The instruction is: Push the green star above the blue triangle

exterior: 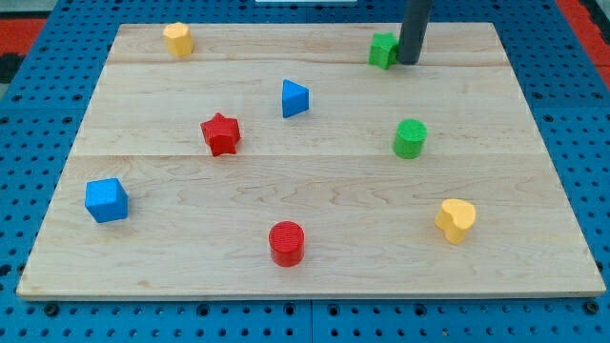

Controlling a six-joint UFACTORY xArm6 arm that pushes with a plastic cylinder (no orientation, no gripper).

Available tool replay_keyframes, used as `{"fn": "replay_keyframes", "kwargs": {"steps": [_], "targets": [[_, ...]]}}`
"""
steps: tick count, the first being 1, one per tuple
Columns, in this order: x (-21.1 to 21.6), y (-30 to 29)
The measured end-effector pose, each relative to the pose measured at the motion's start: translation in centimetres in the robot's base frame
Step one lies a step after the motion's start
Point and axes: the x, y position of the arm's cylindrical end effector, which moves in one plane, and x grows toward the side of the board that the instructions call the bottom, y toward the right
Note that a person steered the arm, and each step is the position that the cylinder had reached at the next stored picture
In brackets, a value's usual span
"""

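Camera view: one frame, looking down at an angle onto the board from its near edge.
Board point(315, 200): pale wooden table top, visible grain, built from planks with two seams running across the view; it rests on a blue perforated base point(29, 114).
Rod: straight, dark, matt, round in section; it enters from the view's top edge.
My tip point(408, 62): low on the board near its top edge, touching or just beside the right side of the green star; I cannot tell whether contact is made.
Gripper state: I have no gripper on this arm, only the rod, so nothing is clamped or released.
Green star point(383, 50): task block, ridged plastic look, partly masked by the rod on its right side; it sits near the view's top, well to the right of the blue triangle and slightly higher in the view.
Blue triangle point(294, 98): smooth wedge with a pointed end toward the view's right, above centre of the board.
Red star point(221, 133): lobed outline, left of and just below the blue triangle.
Green cylinder point(410, 138): upright, round top, right of centre, below the green star.
Yellow block, top left point(177, 38): rounded, shape not clear, near the board's top-left corner.
Yellow block, lower right point(456, 219): heart-like lobed outline.
Red cylinder point(286, 242): upright, near the bottom edge.
Blue cube point(106, 200): faceted, at the view's left.
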Motion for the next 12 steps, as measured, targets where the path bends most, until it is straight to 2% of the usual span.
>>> {"fn": "replay_keyframes", "kwargs": {"steps": [1, 3, 4, 6, 8, 10, 12], "targets": [[-1.5, 1.3], [-2.4, -8.2], [-2.4, -7.5], [1.1, -6.4], [-0.7, -9.4], [-0.7, -9.8], [-0.7, -14.5]]}}
